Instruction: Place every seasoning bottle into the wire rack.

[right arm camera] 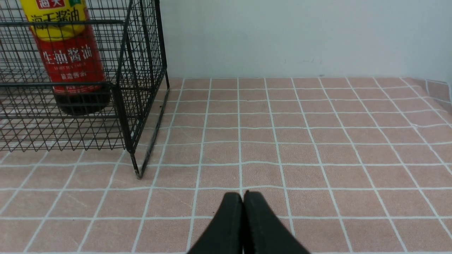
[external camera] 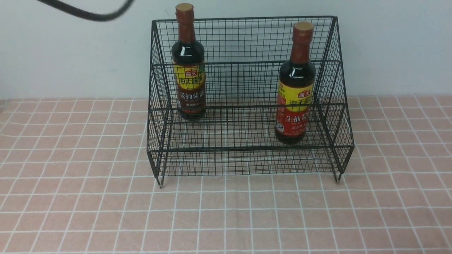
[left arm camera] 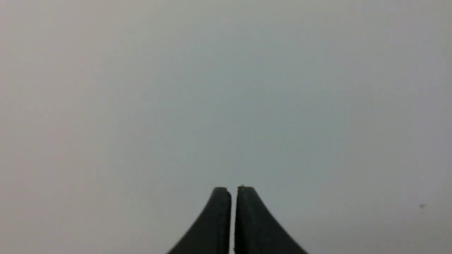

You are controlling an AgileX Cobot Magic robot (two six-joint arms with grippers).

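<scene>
The wire rack (external camera: pixel 247 102), black mesh with a single floor, sloping sides and short feet, is seen standing level on the counter (external camera: pixel 88 211) against the wall. The brown-label bottle (external camera: pixel 189 67) is found upright toward the back at the rack's left end. The red-label bottle (external camera: pixel 296 88) is found upright farther forward near the right end. Both are capped in tan and stand well apart.

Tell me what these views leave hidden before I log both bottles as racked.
- Both grippers: outside the front view.
- Left gripper: its wrist view shows only blank grey, so its position is unknown.
- Red-label bottle: top cut off in the right wrist view.
- Brown-label bottle: base blurred behind the wire rack mesh, front view.
</scene>
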